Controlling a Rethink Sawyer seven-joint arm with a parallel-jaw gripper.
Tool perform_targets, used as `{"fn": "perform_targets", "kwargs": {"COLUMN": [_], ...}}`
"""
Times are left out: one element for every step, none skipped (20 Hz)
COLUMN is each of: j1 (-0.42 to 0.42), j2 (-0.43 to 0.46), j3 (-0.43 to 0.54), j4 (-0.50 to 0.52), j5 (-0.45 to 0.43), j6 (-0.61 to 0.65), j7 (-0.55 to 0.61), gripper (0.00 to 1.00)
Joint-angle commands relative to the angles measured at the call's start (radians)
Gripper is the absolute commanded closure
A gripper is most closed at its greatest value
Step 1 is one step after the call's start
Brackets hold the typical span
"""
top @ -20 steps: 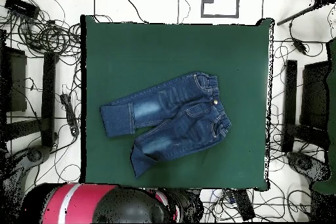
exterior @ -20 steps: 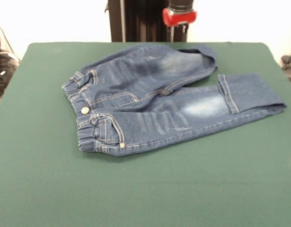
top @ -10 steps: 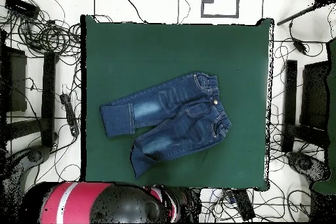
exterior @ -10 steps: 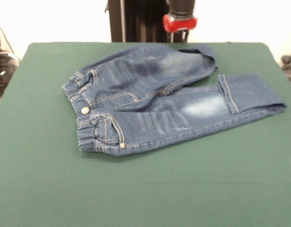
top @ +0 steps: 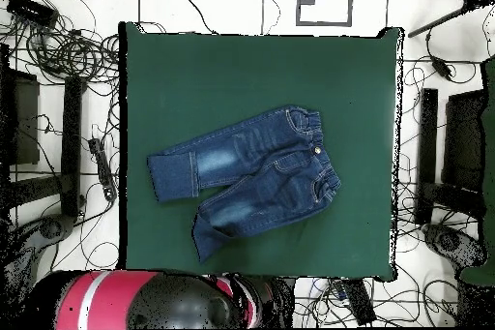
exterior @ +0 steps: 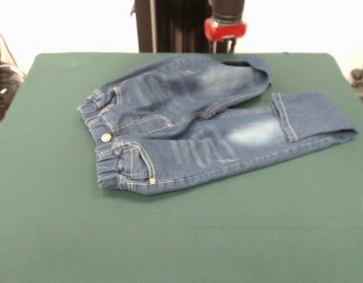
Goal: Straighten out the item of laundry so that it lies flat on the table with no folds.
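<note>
- The jeans sit a bit toward 12 o'clock on the green bench in the front view, waistband at 9 o'clock and legs running off to 3 o'clock.
- Not flat yet: the cuff on the nearer leg is doubled back over itself, and the far leg curls under at its end, about 1 o'clock.
- From overhead the two legs angle apart, so I'd guess the far one wants pulling out straight first.
- The arm hangs right behind that curled leg end, probably lined up to go for it.
- Below the red collar, the jaws are spread wide.
</note>
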Motion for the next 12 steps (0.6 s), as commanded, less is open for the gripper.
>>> {"fn": "perform_targets", "kwargs": {"j1": [0.021,0.02,0.022,0.021,0.021,0.021,0.02,0.019,0.017,0.011,0.007,0.003], "j2": [-0.088,-0.101,-0.106,-0.114,-0.124,-0.132,-0.143,-0.155,-0.17,-0.188,-0.209,-0.23], "j3": [0.136,0.14,0.14,0.141,0.146,0.148,0.152,0.154,0.157,0.163,0.168,0.172], "j4": [-0.188,-0.184,-0.182,-0.178,-0.174,-0.17,-0.166,-0.159,-0.152,-0.142,-0.129,-0.116], "j5": [0.12,0.121,0.124,0.126,0.127,0.129,0.128,0.128,0.126,0.12,0.115,0.11], "j6": [0.036,0.05,0.057,0.063,0.072,0.079,0.09,0.101,0.115,0.13,0.147,0.164], "j7": [0.126,0.127,0.128,0.132,0.134,0.138,0.14,0.143,0.144,0.146,0.148,0.15], "gripper": [0.0,0.0,0.0,0.0,0.0,0.0,0.0,0.0,0.0,0.0,0.0,0.0]}}
